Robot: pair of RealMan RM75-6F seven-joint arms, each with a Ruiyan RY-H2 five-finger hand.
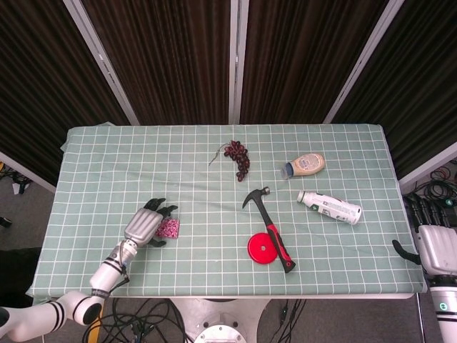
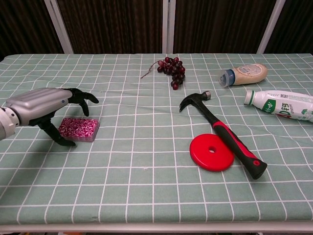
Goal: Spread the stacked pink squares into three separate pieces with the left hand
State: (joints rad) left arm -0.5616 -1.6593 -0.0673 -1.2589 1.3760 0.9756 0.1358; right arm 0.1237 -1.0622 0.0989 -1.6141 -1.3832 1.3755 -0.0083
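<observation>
A stack of pink patterned squares point(image 2: 79, 129) lies on the green checked cloth at the left, also seen from the head view as the pink stack point(image 1: 170, 229). My left hand point(image 2: 45, 107) hovers over the stack's left end, fingers spread above it and the thumb reaching down beside its near left corner; it holds nothing. In the head view the left hand point(image 1: 148, 223) covers the stack's left part. My right hand point(image 1: 432, 243) hangs off the table's right edge, fingers apart and empty.
A black-and-red hammer point(image 2: 222, 134) lies beside a red disc point(image 2: 212, 152) at centre right. Dark grapes point(image 2: 170, 65) sit at the back middle. A tan sauce bottle point(image 2: 243, 74) and a white bottle point(image 2: 281, 104) lie at the far right.
</observation>
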